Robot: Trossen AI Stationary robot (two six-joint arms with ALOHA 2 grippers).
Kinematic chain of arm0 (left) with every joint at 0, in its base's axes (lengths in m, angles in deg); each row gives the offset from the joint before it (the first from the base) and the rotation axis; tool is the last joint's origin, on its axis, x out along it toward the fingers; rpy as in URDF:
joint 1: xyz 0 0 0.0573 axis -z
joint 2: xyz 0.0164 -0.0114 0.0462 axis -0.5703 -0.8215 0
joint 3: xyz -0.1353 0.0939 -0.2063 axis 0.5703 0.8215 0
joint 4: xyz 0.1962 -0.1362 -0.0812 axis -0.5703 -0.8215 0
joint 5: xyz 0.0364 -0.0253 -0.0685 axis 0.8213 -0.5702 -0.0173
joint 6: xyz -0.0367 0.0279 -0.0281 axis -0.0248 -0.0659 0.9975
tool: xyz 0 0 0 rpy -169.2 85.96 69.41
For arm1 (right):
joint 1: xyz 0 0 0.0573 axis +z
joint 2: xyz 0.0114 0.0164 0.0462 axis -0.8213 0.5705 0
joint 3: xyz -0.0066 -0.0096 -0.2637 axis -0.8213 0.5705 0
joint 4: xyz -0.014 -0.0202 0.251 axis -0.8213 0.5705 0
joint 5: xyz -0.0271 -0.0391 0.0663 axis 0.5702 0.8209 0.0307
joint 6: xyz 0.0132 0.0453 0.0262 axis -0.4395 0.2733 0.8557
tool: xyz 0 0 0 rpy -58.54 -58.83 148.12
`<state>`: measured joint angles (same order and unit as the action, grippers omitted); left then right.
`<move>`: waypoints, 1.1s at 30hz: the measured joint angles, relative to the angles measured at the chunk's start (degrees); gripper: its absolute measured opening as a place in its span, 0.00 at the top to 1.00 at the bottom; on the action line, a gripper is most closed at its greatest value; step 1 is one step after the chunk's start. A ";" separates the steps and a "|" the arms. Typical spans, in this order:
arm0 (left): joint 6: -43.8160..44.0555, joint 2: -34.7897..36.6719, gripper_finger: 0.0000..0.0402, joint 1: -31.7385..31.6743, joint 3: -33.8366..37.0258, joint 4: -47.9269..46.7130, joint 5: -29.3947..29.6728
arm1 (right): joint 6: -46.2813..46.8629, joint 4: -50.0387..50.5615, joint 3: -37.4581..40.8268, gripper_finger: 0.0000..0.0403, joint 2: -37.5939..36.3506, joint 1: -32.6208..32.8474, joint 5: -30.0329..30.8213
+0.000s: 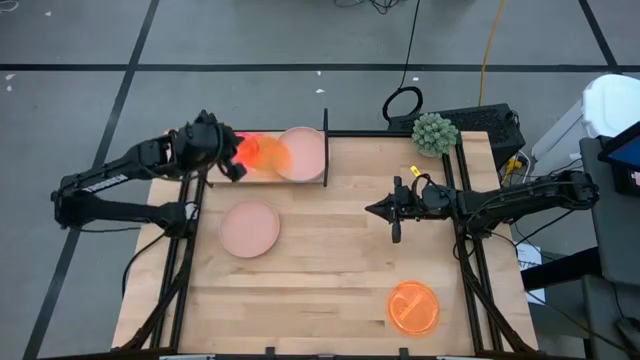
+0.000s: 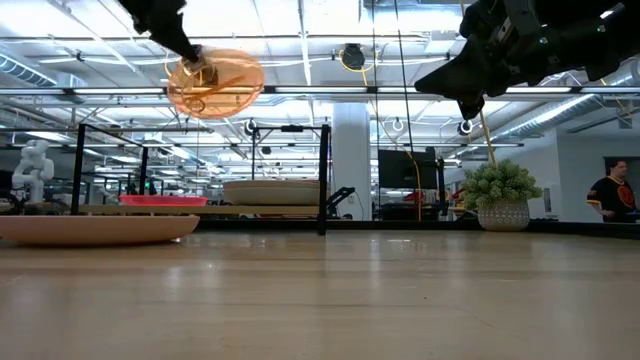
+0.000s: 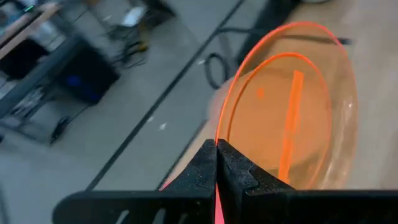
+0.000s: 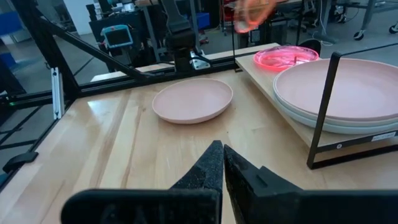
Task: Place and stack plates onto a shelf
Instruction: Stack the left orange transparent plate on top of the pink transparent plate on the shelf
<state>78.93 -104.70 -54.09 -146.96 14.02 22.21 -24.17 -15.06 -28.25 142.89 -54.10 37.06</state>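
Observation:
My left gripper (image 1: 236, 160) is shut on a translucent orange plate (image 1: 266, 152) and holds it in the air above the shelf (image 1: 326, 150) at the table's far left. On the shelf plank lie a neon pink plate (image 4: 286, 57) and a stack of larger pale plates (image 4: 354, 93). A pale-pink plate (image 1: 250, 228) rests flat on the table in front of the shelf. A second orange plate (image 1: 413, 306) lies flat near the table's near right edge. My right gripper (image 1: 383, 211) is shut and empty, above the table's middle right. My left gripper pinches the orange plate's rim (image 3: 219, 138) between its two fingers, at the edge nearest the arm. The fingers slant down from the table's left side. The plate is lifted clear, well above the shelf (image 2: 323, 180), and tilted, as the low view (image 2: 215, 85) shows.
A small potted plant (image 1: 434, 133) stands at the table's far right. The shelf's black upright posts (image 4: 323, 106) rise beside the pale stack. Black frame rails run along both table sides. A person (image 2: 612, 195) stands in the room beyond.

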 joint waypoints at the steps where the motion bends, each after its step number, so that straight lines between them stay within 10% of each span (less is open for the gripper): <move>1: -0.04 0.00 1.00 -1.78 0.00 -0.01 0.07 | -0.08 -0.01 0.00 1.00 0.00 0.01 0.00; 18: -3.36 -5.82 1.00 -25.26 0.02 -0.87 0.05 | -0.27 -0.47 0.00 1.00 0.00 -0.01 0.00; 33: -1.77 -14.91 1.00 -33.90 0.02 -2.39 -1.49 | -0.47 -0.13 0.00 1.00 0.00 -0.01 0.00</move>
<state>77.16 -119.60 -87.99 -146.95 11.62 20.72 -24.64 -15.19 -28.25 142.89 -54.11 37.06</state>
